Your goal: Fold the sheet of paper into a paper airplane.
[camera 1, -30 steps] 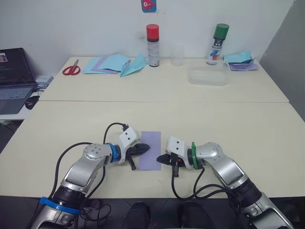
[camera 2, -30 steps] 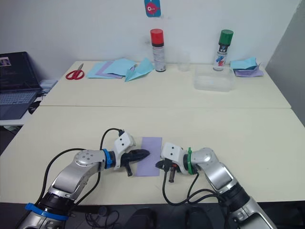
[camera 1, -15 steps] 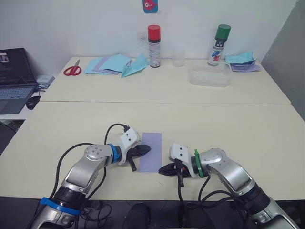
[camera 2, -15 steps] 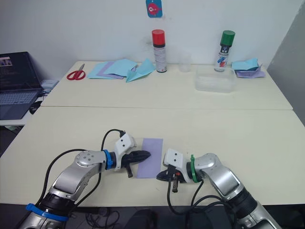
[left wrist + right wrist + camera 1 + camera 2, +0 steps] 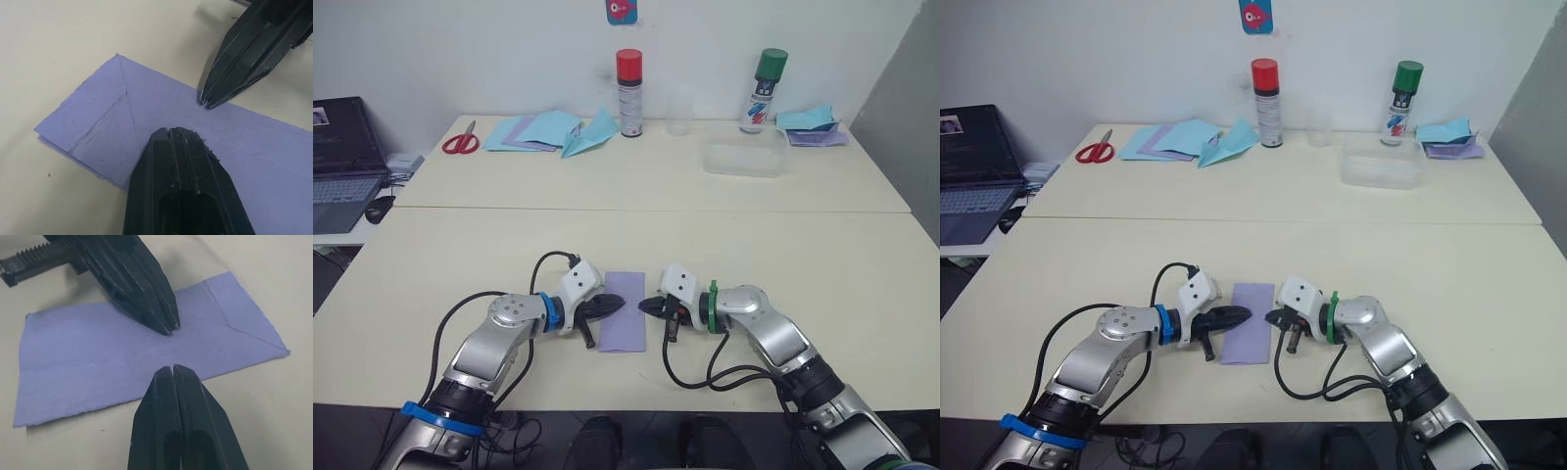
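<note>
Two grippers meet over the paper [image 5: 625,310] on the near table [image 5: 783,250]: the left gripper [image 5: 612,305] lies on it, the right gripper [image 5: 646,306] at its edge. Left wrist view: both fingers pressed together, tips on the sheet. Right wrist view: the same — fingers closed, nothing pinched. Folded flat, faint diagonal creases; probably light, limp, easily torn — best slid or lifted by a free edge.

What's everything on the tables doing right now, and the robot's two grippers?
sheet of paper: flat, folded, creased at one end
left gripper: shut, tip on the paper
right gripper: shut, at the paper's edge
scissors: closed, lying flat
red-capped can: upright, capped
green-capped can: upright, capped
laptop: open
</note>
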Motion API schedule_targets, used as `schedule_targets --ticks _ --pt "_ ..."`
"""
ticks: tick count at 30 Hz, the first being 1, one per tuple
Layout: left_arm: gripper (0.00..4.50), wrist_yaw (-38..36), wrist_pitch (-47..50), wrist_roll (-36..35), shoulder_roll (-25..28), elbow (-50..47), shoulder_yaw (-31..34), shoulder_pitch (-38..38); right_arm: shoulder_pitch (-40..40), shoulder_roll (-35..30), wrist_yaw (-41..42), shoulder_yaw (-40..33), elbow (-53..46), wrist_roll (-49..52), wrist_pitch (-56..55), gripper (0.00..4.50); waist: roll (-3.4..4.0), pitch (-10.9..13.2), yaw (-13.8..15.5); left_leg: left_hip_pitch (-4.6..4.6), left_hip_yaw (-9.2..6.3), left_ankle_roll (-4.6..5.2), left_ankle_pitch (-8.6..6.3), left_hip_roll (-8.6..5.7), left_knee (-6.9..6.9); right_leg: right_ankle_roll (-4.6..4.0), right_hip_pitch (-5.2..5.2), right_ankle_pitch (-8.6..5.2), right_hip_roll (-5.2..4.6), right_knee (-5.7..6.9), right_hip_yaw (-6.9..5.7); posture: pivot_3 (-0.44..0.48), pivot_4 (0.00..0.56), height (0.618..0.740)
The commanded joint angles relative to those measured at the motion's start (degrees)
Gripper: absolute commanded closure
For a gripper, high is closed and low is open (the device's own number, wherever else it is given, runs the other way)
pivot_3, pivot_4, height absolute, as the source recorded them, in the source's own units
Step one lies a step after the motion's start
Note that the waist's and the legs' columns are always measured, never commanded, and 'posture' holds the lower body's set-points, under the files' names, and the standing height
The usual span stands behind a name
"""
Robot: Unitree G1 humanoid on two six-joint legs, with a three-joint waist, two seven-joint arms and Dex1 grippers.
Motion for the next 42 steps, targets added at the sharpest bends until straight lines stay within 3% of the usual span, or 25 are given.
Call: schedule_targets --ticks 1,6,10,16,19,22,29,42 --pt "4.5 0.05 1.17 -1.15 -0.43 0.64 1.69 1.2 0.21 -0.4 0.2 1.57 0.92 -1.57 0.3 4.47 0.0 0.0 -0.07 0.01 -0.01 0.0 0.0 0.03 0.0 -0.01 0.0 0.0 0.0 0.0 0.0 0.0 0.15 0.74" --pt "4.5 -0.09 5.09 -8.56 -0.04 -3.71 9.51 2.46 0.15 -0.17 0.35 2.13 1.08 -1.9 0.58 4.47 -0.04 0.02 -0.19 -0.25 -0.03 0.0 0.0 0.12 -0.03 0.0 0.0 0.0 0.08 0.04 -0.01 0.0 0.15 0.74" --pt "3.54 -2.49 9.83 -14.2 2.17 -8.08 13.59 5.51 -0.01 0.11 0.25 2.37 1.48 -2.15 0.43 4.5 -0.05 0.03 -0.39 -0.49 -0.04 0.0 0.0 0.18 -0.04 -0.02 -0.16 0.0 0.15 0.04 -0.03 0.0 0.15 0.74" --pt "1.76 -0.18 11.07 -14.98 2.34 -8.63 15.58 7.05 -0.26 0.44 0.29 2.52 1.69 -2.1 0.57 4.5 -0.04 0.04 -0.42 -0.44 -0.03 0.0 0.0 0.18 -0.03 -0.04 -0.13 0.0 0.13 0.03 -0.02 0.0 0.15 0.74" --pt "1.76 -0.23 10.99 -14.83 2.79 -8.07 15.55 7.28 -0.38 0.51 0.31 2.59 1.87 -2.19 0.47 4.5 -0.04 0.04 -0.42 -0.42 -0.05 0.0 0.0 0.18 -0.02 -0.05 -0.13 0.0 0.14 0.04 -0.04 0.0 0.15 0.74" --pt "2.36 -1.01 9.54 -14.35 3.57 -7.03 16.55 7.98 -0.63 0.59 0.32 2.48 2.16 -2.24 0.46 4.5 -0.04 0.04 -0.52 -0.42 -0.04 0.0 0.0 0.2 -0.04 -0.06 -0.14 -0.01 0.16 0.04 -0.02 0.0 0.15 0.74" --pt "4.47 -2.37 6.39 -13.09 5.25 -6.02 16.5 10.19 -0.73 0.71 0.47 2.41 2.51 -2.2 0.53 4.5 -0.04 0.04 -0.57 -0.43 -0.04 0.0 0.0 0.28 -0.05 -0.11 -0.16 -0.03 0.19 0.04 -0.04 0.0 0.15 0.74" --pt "4.47 -1.55 3.72 -8.77 2.4 -3.26 10.82 8.42 -1.24 1.2 0.53 2.38 3.64 -2.17 0.24 4.5 -0.04 0.04 -0.57 -0.38 -0.01 0.0 0.0 0.36 -0.04 -0.18 -0.15 0.01 0.26 0.09 -0.04 0.0 0.15 0.74"
